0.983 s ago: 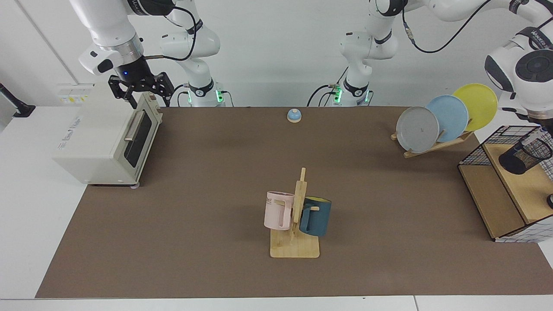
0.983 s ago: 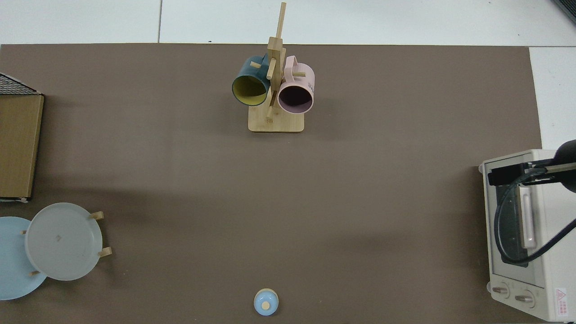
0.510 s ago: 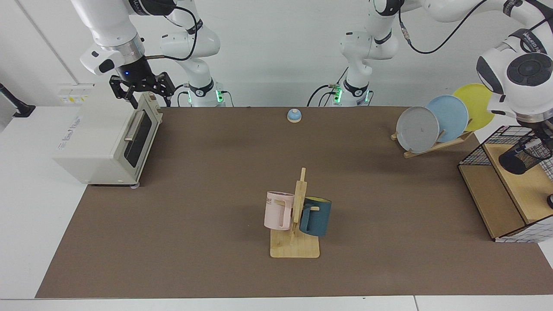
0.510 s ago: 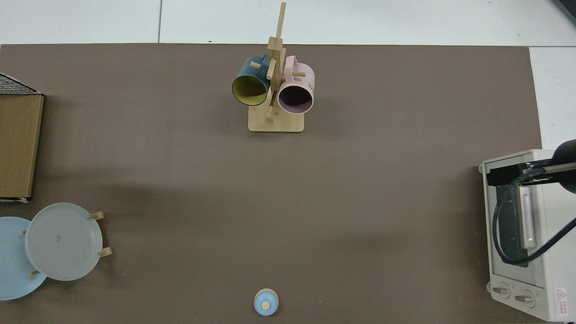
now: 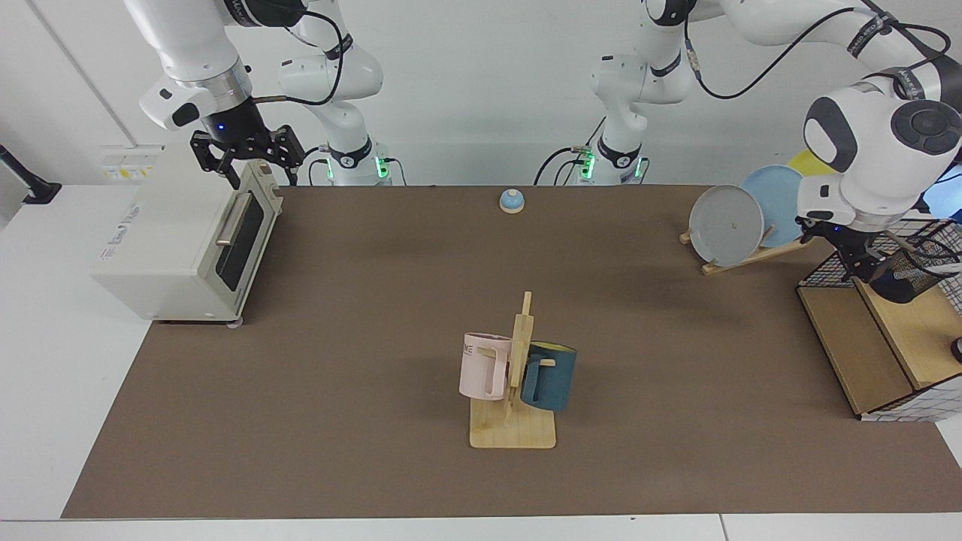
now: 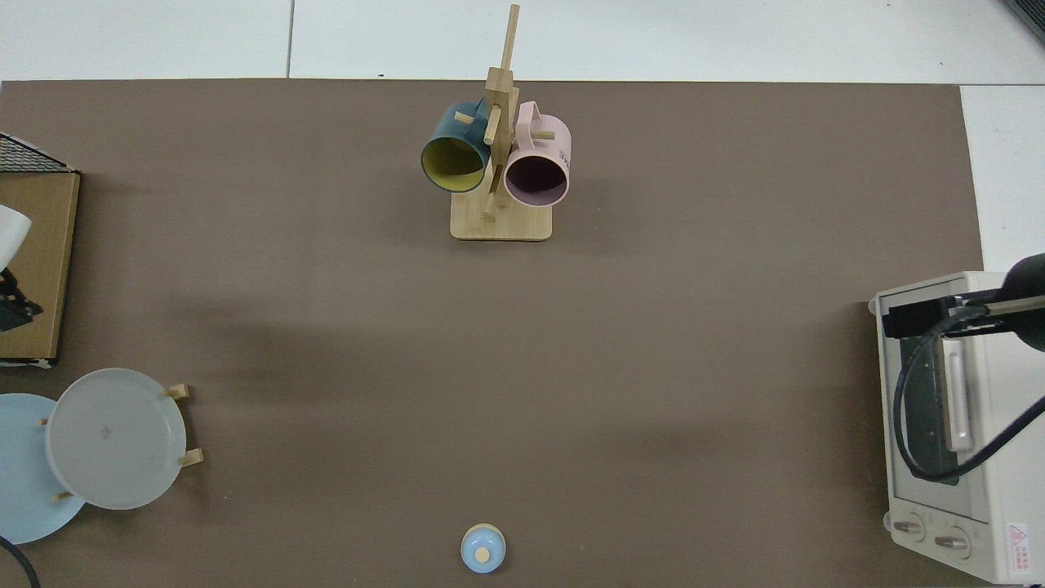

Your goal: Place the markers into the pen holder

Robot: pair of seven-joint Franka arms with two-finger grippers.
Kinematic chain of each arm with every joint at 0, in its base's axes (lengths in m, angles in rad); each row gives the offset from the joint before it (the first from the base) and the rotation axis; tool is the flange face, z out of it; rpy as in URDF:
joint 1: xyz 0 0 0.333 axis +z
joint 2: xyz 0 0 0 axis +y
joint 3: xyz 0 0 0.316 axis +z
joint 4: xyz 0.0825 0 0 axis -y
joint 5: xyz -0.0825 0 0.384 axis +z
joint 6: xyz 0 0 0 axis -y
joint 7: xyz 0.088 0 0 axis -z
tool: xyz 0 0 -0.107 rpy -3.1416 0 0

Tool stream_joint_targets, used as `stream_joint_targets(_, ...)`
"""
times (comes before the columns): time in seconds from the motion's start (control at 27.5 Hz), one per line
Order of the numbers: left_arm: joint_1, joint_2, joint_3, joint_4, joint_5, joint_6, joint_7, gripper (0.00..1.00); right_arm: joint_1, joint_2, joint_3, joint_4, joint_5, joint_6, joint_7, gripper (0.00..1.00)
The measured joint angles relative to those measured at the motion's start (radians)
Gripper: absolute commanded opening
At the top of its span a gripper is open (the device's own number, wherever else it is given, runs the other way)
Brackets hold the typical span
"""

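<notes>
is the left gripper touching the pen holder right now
Not touching. In the facing view the left gripper is moving clear, left of the black mesh pen holder, which stands on the wooden shelf. The right gripper waits over the toaster oven.

Robot lab staged as a kitchen: two white arms bolted behind a table (image 5: 676, 466) with a brown mat, bare white walls, cabling. Props: toaster oven (image 5: 184, 244), mug tree (image 5: 515, 391), plate rack (image 5: 759, 252), call bell (image 5: 512, 200).
</notes>
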Motion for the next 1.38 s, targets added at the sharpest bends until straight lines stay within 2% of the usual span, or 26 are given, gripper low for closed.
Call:
stream_joint_targets(0.33,-0.068,-0.049,-0.077,-0.082,-0.048,0.000,-0.410,1.00,0.000,0.000,0.000,0.000,0.000,0.000,0.000,1.00)
stream_joint_targets(0.69,-0.068,-0.067,-0.093,-0.110,-0.138,0.001,-0.824,1.00,0.000,0.000,0.000,0.000,0.000,0.000,0.000,1.00)
stream_joint_targets(0.76,-0.049,-0.071,-0.119,-0.109,-0.138,0.002,-0.881,1.00,0.000,0.000,0.000,0.000,0.000,0.000,0.000,1.00)
stream_joint_targets(0.95,0.063,-0.082,-0.259,-0.087,-0.139,0.006,-0.950,1.00,0.000,0.000,0.000,0.000,0.000,0.000,0.000,1.00)
stream_joint_targets(1.06,0.114,-0.092,-0.316,-0.065,-0.139,0.006,-0.967,1.00,0.000,0.000,0.000,0.000,0.000,0.000,0.000,1.00)
stream_joint_targets(1.2,0.151,-0.121,-0.345,-0.047,-0.140,0.004,-0.969,1.00,0.000,0.000,0.000,0.000,0.000,0.000,0.000,1.00)
stream_joint_targets(1.38,0.169,-0.175,-0.357,-0.043,-0.140,-0.006,-0.980,1.00,0.000,0.000,0.000,0.000,0.000,0.000,0.000,1.00)
